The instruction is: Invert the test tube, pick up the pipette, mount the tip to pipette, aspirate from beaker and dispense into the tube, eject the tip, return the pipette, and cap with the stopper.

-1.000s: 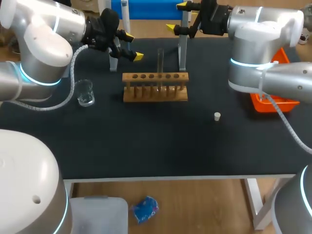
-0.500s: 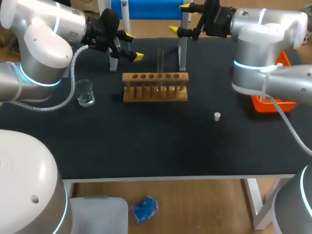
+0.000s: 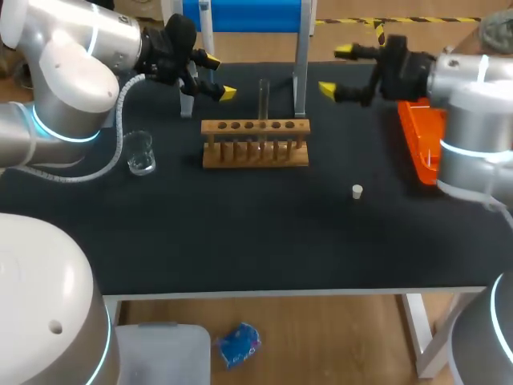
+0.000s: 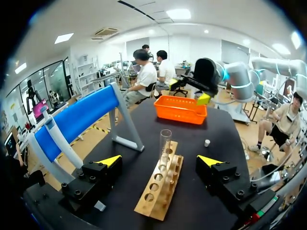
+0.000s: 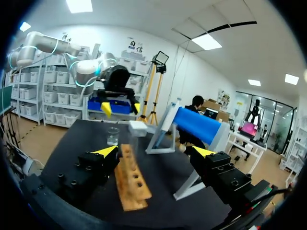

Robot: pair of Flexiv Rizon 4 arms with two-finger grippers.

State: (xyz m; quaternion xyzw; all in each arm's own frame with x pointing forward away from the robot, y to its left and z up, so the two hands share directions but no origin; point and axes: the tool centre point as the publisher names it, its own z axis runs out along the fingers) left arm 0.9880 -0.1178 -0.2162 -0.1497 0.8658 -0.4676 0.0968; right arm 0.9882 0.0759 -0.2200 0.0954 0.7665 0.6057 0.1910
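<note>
A clear test tube [image 3: 263, 103] stands upright in the wooden rack [image 3: 255, 144] at mid-table; in the left wrist view the tube [image 4: 165, 143] rises from the rack [image 4: 160, 184] just ahead of my open left gripper [image 4: 159, 160]. That left gripper [image 3: 218, 76] hangs behind the rack's left end, empty. My right gripper [image 3: 336, 70] is open and empty, behind and to the right of the rack [image 5: 132, 177]. The pipette [image 4: 55, 139] hangs on the blue stand [image 3: 248, 14]. A glass beaker [image 3: 140, 152] sits left of the rack. The white stopper [image 3: 357, 191] lies front right.
An orange tray [image 3: 421, 140] sits at the table's right edge, under my right arm. The stand's metal legs [image 3: 300, 72] rise just behind the rack, between the two grippers. The table's black surface [image 3: 256, 241] stretches in front of the rack.
My right arm has swung right and forward, away from the stand's leg, uncovering the left side of the orange tray. The left arm and the objects have not moved.
</note>
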